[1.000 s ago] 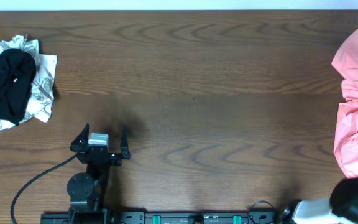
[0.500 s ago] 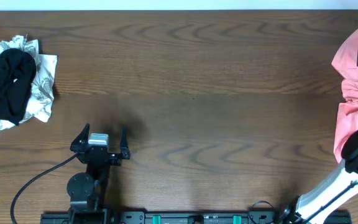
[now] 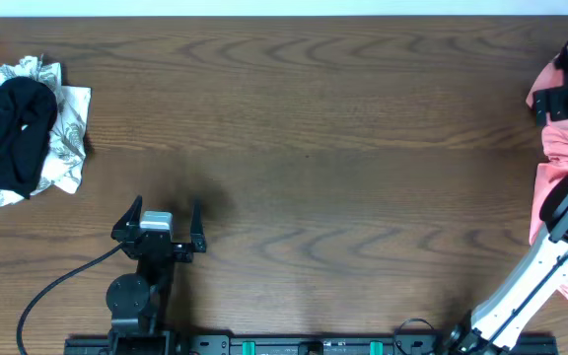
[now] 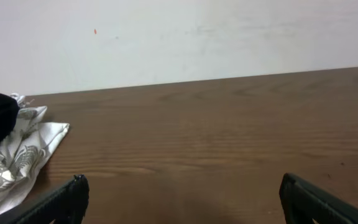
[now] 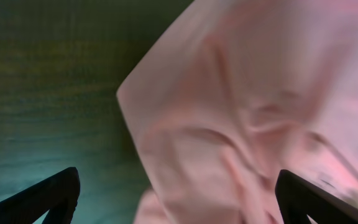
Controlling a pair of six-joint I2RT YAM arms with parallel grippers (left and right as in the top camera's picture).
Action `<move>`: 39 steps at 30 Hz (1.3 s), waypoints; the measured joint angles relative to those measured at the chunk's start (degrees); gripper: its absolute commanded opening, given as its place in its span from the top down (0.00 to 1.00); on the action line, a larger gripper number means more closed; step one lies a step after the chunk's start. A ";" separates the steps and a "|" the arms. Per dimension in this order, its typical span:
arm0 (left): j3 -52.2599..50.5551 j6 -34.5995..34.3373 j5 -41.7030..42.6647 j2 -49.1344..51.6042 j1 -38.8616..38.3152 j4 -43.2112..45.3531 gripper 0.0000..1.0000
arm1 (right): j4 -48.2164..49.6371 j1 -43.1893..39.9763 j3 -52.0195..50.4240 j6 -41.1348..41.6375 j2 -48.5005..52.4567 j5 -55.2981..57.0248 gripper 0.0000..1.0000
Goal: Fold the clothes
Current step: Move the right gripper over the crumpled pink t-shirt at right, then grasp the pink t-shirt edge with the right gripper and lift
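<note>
The clothes [image 3: 560, 138] are a crumpled salmon-pink shirt heaped at the table's right edge; its lettering is not visible. In the right wrist view the pink fabric [image 5: 241, 106] fills most of the frame. My right gripper [image 3: 566, 84] hovers open over the heap's far left part, and nothing is held between its fingers [image 5: 61, 194]. My left gripper [image 3: 161, 222] is held open near the front left of the table, far from the shirt. In the left wrist view the left gripper [image 4: 182, 199] has only bare wood between its tips.
A black garment [image 3: 10, 133] lies on a white patterned cloth [image 3: 67, 138] at the table's left edge, and the patterned cloth [image 4: 17, 149] also shows in the left wrist view. A pale wall runs behind the brown wooden table [image 3: 314, 128]. A black cable [image 3: 52, 286] trails from the left gripper.
My right arm has swung in over the pink shirt, its gripper shifting left and its jaws widening a little. The left arm has not moved.
</note>
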 measured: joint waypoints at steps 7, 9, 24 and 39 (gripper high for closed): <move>0.00 0.02 0.00 0.00 0.00 0.00 0.02 | 1.99 0.00 0.00 -2.10 3.82 -1.49 0.07; 0.00 0.02 0.02 0.00 0.00 0.02 0.02 | 2.05 0.00 0.00 -2.47 3.89 -1.88 0.13; 0.00 0.02 0.02 0.00 0.00 0.00 0.02 | 1.25 -0.07 0.00 -2.82 3.89 -1.92 0.28; 0.00 0.00 0.02 0.00 0.00 0.02 0.02 | 1.49 -1.53 0.11 -3.02 4.35 -1.73 0.55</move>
